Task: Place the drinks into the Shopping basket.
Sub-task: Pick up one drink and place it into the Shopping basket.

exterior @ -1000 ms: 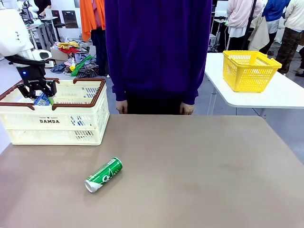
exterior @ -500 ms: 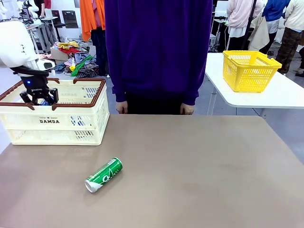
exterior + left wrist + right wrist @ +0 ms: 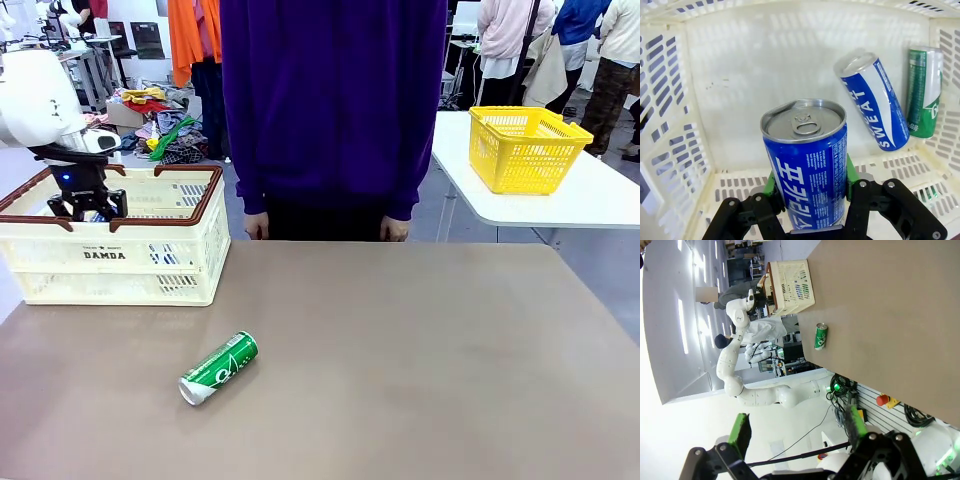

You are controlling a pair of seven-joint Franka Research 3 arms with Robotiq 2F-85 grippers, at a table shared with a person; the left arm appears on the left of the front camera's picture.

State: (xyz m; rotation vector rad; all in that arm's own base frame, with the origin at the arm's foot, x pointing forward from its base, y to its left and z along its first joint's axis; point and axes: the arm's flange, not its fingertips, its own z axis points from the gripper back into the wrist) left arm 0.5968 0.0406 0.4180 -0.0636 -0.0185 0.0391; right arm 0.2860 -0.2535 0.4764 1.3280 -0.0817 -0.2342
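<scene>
1. Left gripper (image 3: 810, 200) is down inside the Shopping basket (image 3: 190, 262), clamped on an upright blue can (image 3: 807, 160).
2. Just beyond it, a second blue can (image 3: 875, 100) and a green can (image 3: 923, 92) lean on the basket wall; a drop here may knock them.
3. Green can on the surface (image 3: 219, 367), well apart from the gripper, could roll if nudged.
4. Right gripper (image 3: 797, 432) spread wide, empty.

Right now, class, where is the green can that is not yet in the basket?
In the front view, the green can lies on its side on the table, left of centre, in front of the Shopping basket.
</scene>
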